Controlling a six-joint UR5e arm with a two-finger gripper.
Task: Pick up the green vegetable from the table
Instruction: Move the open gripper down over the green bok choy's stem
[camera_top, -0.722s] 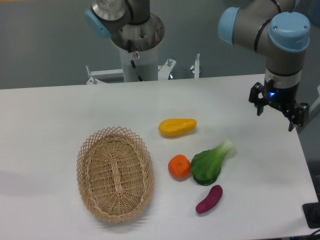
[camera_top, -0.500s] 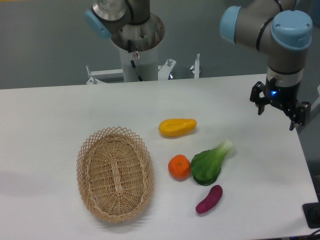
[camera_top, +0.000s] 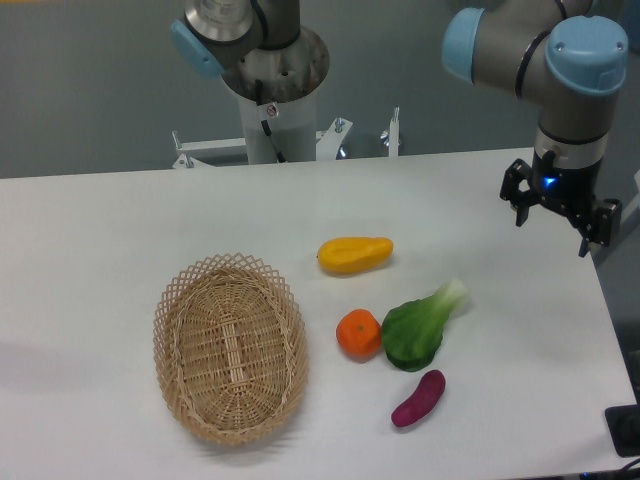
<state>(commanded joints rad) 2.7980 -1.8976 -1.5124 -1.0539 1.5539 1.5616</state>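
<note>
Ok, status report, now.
Gripper open, empty, up by table's right edge. Green vegetable lying untouched. Orange against its leaf, purple piece close.

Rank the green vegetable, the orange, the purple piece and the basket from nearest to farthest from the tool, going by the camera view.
Measured from the tool, open at the table's right edge:
1. Green vegetable, down and left of it, stalk pointing toward it.
2. Purple piece, near the front edge.
3. Orange, touching the vegetable's left side.
4. Basket, far left.
The middle two are fairly close.
</note>
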